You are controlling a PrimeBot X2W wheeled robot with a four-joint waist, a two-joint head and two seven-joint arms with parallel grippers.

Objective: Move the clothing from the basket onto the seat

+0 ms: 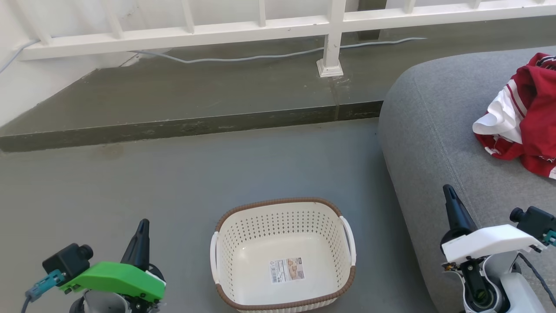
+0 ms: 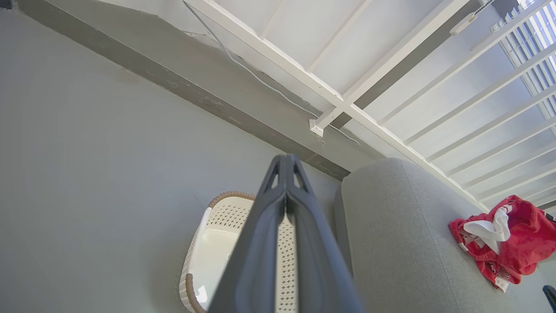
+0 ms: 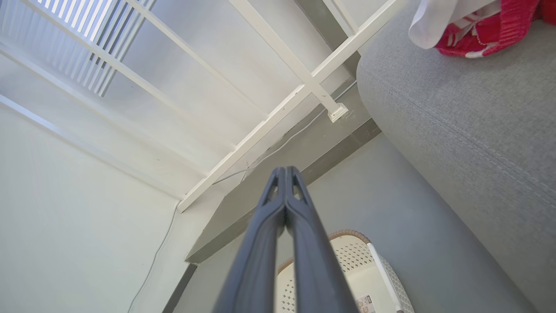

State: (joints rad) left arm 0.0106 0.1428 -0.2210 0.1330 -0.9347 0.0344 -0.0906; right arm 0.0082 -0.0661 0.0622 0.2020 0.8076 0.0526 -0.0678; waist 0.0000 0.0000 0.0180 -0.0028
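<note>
1. Both point up the head view from its lower corners: left pincer [image 1: 143,225] and right pincer [image 1: 448,191], each pressed together.
2. Red-and-white clothing [image 1: 532,117] lies bunched on the grey fabric seat [image 1: 434,143].
3. Cream perforated plastic basket [image 1: 260,226] stands on the floor [image 1: 173,182] — between them.

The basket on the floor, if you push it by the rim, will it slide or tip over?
It would probably slide: the basket is empty, wide and low, and stands flat on the smooth grey floor. It is likely light, since its walls are thin perforated plastic. The walls may flex somewhat under a push.
</note>
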